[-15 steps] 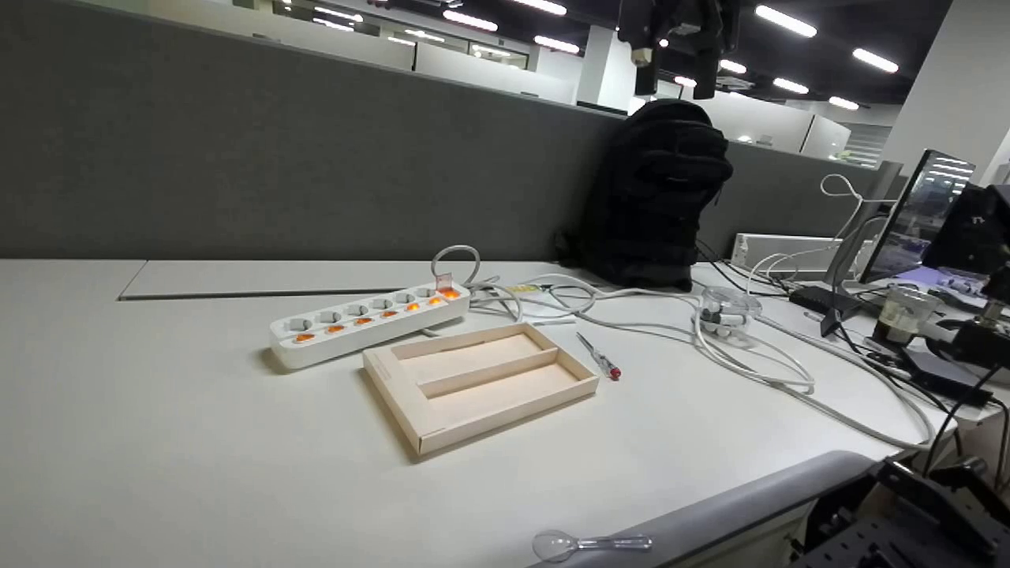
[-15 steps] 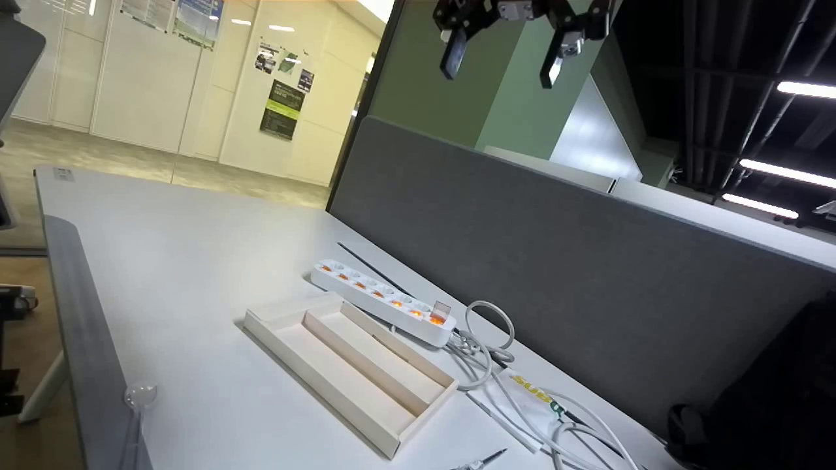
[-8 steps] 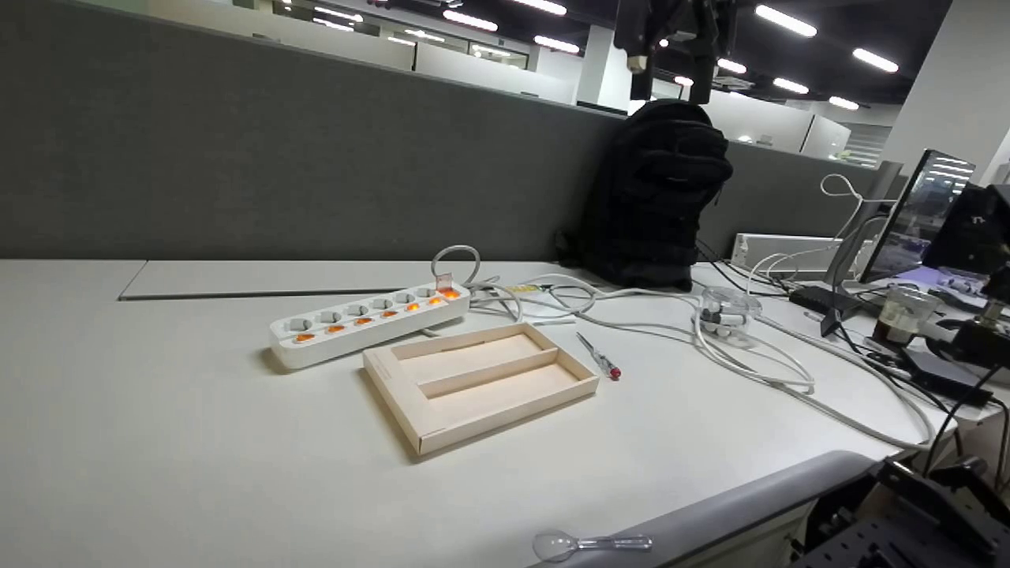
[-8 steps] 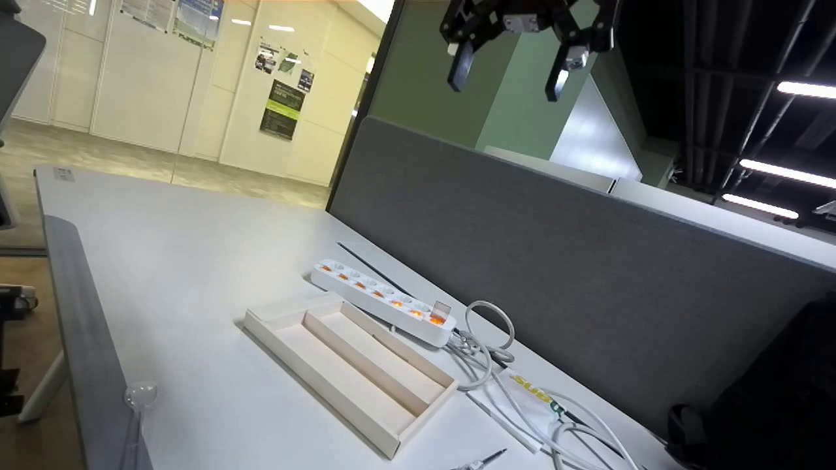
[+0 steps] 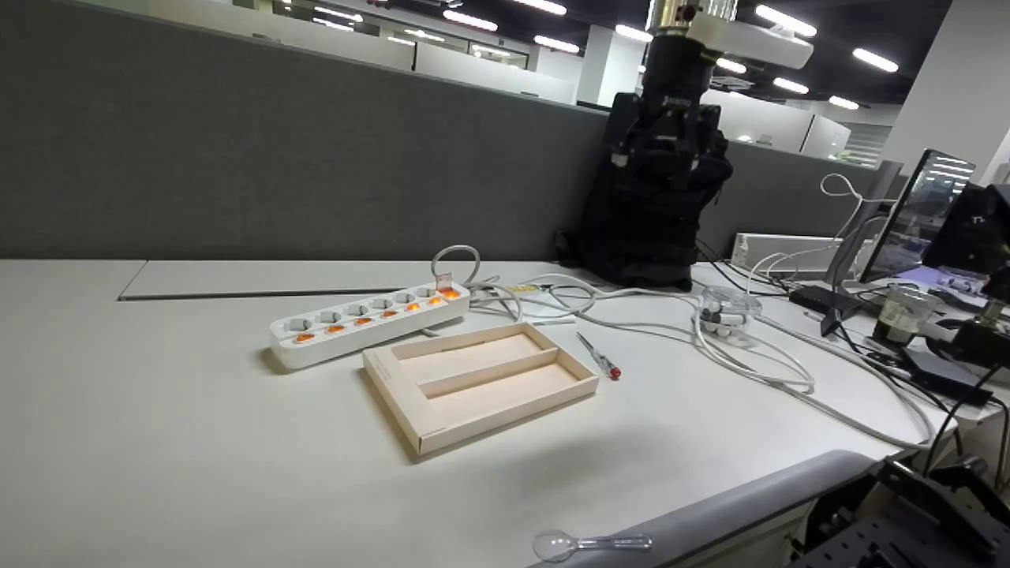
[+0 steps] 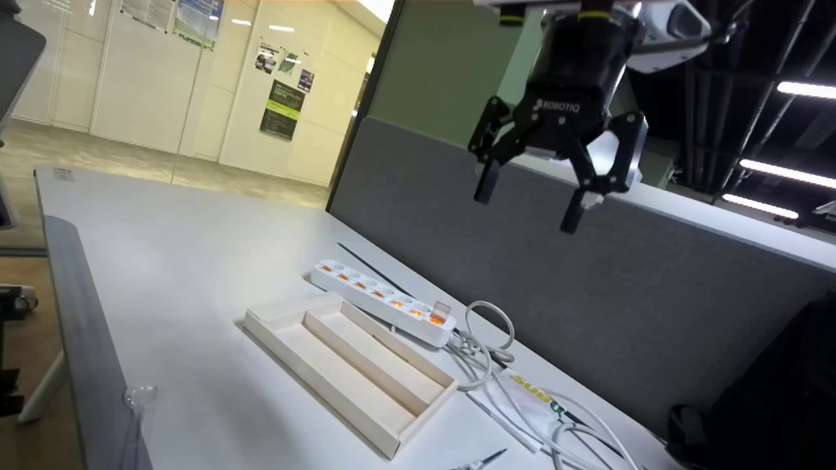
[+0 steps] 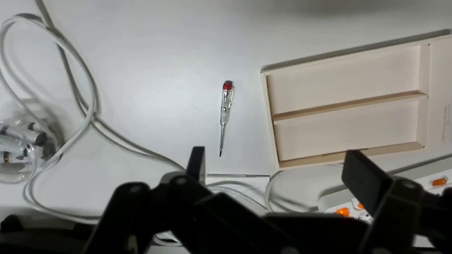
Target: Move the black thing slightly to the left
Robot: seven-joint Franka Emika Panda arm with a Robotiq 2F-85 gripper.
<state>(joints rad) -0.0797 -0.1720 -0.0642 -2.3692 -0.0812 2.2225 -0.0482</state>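
Observation:
The thing is a slim stick (image 7: 225, 109) with a clear handle, a red end and a thin dark shaft. It lies on the white table beside the short side of the wooden frame (image 7: 270, 116). It also shows in both exterior views (image 5: 600, 357) (image 6: 480, 462), cut off at the bottom edge in one. My gripper (image 6: 526, 212) is open and empty, well above the table. In an exterior view the gripper (image 5: 656, 177) stands in front of the backpack and its fingertips blend into it. In the wrist view the stick lies ahead of the gripper (image 7: 275, 152), nearer the left finger.
A white power strip (image 5: 371, 323) stands behind the frame. Pale cables (image 7: 93, 106) loop beside the stick. A clear container (image 5: 724, 312) with batteries stands among them. A black backpack (image 5: 639, 229) leans on the grey partition (image 6: 555, 215). A clear spoon (image 5: 592, 544) lies at the front edge.
My gripper has come down a good way from the top of both exterior views and is still open. The stick, frame and other table things have not moved.

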